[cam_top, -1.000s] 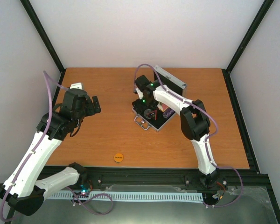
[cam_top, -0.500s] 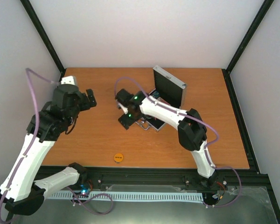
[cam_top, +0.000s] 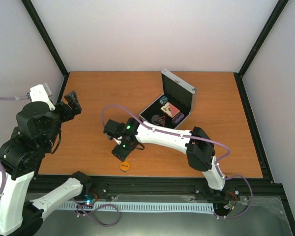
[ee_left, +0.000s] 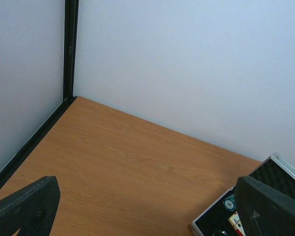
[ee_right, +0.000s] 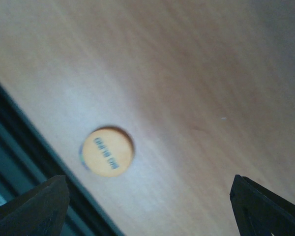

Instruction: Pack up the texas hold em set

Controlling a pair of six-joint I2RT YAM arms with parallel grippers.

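My right gripper [cam_top: 120,150] hung with jaws spread wide, pinching nothing. The orange disc [ee_right: 107,151] lay just at its six o'clock, near the front edge of the table [cam_top: 93,88]. The open aluminium case [cam_top: 178,91] sat at two o'clock. My left gripper [cam_top: 68,104], equally spread and empty, hovered at ten o'clock.

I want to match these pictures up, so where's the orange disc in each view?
Top external: orange disc low, left of centre, beside the black front rail.
Left wrist: not in it.
Right wrist: orange disc lower left, black front rail beside it.
Shared landmark: that rail.
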